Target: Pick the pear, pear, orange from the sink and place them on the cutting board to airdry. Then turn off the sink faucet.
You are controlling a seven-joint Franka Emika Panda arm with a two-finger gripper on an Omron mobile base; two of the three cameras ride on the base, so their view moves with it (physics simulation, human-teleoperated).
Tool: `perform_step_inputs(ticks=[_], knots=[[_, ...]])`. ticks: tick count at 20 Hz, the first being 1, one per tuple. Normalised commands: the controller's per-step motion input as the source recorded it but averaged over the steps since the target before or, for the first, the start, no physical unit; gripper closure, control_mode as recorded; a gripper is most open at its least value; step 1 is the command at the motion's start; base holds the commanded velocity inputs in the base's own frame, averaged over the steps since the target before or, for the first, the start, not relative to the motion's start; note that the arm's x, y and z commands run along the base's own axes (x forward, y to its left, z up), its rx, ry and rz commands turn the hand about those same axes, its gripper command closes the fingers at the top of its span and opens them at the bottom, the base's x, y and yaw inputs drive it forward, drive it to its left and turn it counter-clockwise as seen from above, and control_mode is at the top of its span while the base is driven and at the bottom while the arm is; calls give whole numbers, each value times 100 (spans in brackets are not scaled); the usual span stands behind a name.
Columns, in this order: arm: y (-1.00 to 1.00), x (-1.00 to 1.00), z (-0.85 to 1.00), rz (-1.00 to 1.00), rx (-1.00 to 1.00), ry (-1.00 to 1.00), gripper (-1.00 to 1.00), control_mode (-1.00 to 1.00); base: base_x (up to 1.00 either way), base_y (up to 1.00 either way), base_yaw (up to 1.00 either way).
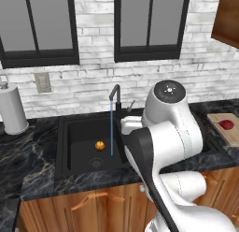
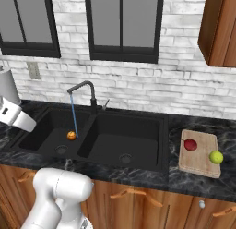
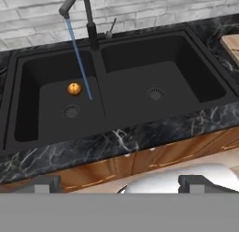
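Observation:
The orange (image 2: 71, 135) lies in the left basin of the black sink (image 2: 138, 126), beside the drain and just left of the water stream. The faucet (image 2: 85, 87) is running; its thin lever (image 2: 106, 104) stands at its base. On the cutting board (image 2: 203, 165), right of the sink, rest the dark red pear (image 2: 190, 144) and the yellow-green pear (image 2: 216, 157). In the hand view my gripper (image 3: 119, 184) is open and empty, its fingertips (image 3: 44, 183) wide apart. It hovers above the counter's front edge, facing the orange (image 3: 74, 89) and sink (image 3: 158, 67).
A paper towel roll (image 1: 11, 109) stands on the dark marble counter left of the sink. My own arm (image 1: 163, 142) blocks the right basin in the left base view. A wooden wall cabinet (image 2: 220, 29) hangs at the upper right above the board.

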Motion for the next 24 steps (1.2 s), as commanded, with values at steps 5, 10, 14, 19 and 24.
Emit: perform_step_inputs(ticks=[5,10,14,19,24], knots=[[14,35,-16,1,0,-1,-100,-100,0,0,0],[13,44,-5,-2,5,0,-100,-100,0,0,0],[19,26,-12,-1,10,2,-100,-100,0,0,0],[11,5,-29,-1,4,-1,-100,-100,0,0,0],[1,10,-15,1,3,-3,-100,-100,0,0,0]])
